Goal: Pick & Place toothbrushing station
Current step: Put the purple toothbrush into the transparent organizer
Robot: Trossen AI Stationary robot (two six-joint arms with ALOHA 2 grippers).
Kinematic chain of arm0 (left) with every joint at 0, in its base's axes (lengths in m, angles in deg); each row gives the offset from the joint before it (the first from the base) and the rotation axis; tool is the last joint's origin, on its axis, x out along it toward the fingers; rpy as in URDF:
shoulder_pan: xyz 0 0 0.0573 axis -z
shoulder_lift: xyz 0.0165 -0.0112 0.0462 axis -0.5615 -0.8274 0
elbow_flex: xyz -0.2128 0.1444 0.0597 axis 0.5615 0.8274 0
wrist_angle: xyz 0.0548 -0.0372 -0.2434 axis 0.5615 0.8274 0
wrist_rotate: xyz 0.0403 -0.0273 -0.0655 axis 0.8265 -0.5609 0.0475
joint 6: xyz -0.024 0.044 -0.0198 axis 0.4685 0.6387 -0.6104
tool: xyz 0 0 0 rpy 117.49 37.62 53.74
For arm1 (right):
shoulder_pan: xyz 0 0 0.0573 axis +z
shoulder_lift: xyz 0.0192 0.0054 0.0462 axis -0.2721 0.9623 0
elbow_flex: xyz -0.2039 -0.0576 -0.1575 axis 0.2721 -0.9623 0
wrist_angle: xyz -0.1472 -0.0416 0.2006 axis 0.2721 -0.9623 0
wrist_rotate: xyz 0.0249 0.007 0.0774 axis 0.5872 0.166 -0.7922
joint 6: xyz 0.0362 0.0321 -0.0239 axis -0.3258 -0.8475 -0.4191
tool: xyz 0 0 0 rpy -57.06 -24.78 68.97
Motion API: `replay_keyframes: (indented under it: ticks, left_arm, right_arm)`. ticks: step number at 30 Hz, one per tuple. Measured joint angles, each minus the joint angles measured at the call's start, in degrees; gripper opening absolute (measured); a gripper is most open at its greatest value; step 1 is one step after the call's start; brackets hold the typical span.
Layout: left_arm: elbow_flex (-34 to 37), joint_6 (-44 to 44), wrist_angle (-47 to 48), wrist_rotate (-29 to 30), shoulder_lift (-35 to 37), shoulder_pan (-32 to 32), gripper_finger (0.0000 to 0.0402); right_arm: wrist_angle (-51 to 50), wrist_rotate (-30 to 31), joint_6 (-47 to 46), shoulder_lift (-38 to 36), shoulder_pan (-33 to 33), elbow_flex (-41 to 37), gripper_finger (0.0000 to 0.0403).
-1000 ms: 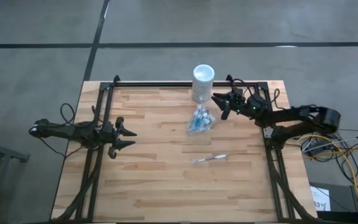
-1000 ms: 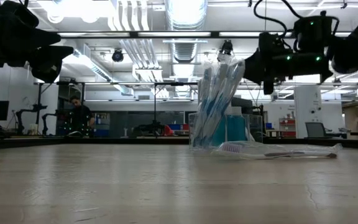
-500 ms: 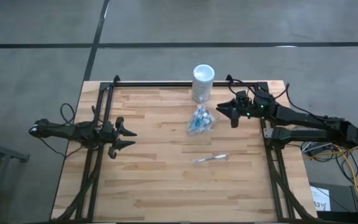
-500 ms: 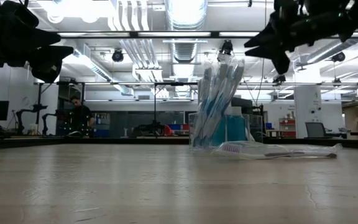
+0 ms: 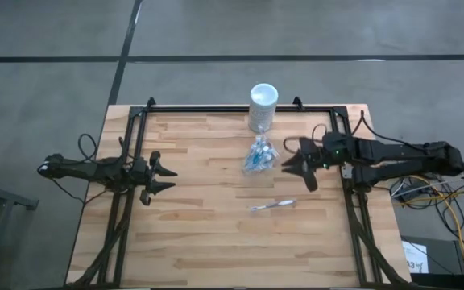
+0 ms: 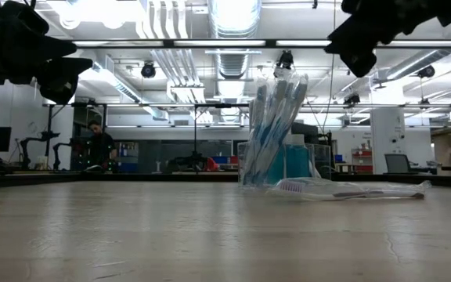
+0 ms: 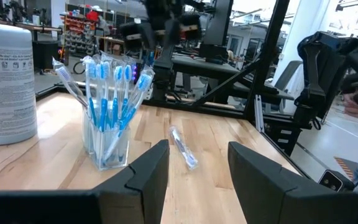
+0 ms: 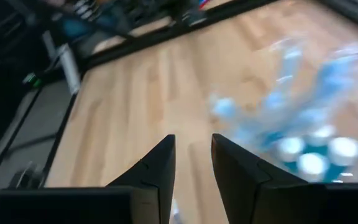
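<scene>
Right hand [image 5: 296,166] (fingers narrowly apart, empty) beside the cup [image 5: 259,159] of toothbrushes.

A pale wooden plank tabletop [image 5: 192,217] with a black frame along its edges carries three things. A white cylinder [image 5: 263,107] stands at the far edge, and just in front of it a small clear cup [image 5: 259,156] packed with blue-and-white toothbrushes stands upright. One wrapped toothbrush [image 5: 271,205] lies flat on the boards nearer the front, apart from the cup
</scene>
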Motion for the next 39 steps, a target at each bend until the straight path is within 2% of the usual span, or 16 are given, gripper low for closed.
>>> replay_keyframes:
  ticks: [8, 13, 23, 27, 39]
  left_arm:
    - [0.0, 0.0, 0.0, 0.0, 0.0, 0.0, 0.017]
    - [0.0, 0.0, 0.0, 0.0, 0.0, 0.0, 0.017]
    - [0.0, 0.0, 0.0, 0.0, 0.0, 0.0, 0.017]
    - [0.0, 0.0, 0.0, 0.0, 0.0, 0.0, 0.017]
    - [0.0, 0.0, 0.0, 0.0, -0.1, 0.0, 0.017]
  right_arm:
    - [0.0, 0.5, 6.6, 0.8, 12.4, -0.2, 0.0093]
    - [2.1, 5.9, 6.2, 3.5, 16.7, -0.3, 0.0101]
    - [14.4, 7.2, 6.1, 17.4, 17.6, -0.6, 0.0116]
    - [17.9, 9.9, 6.2, 21.1, 17.7, -0.5, 0.0123]
    - [17.8, 9.6, 3.1, 27.9, 17.9, -0.5, 0.017]
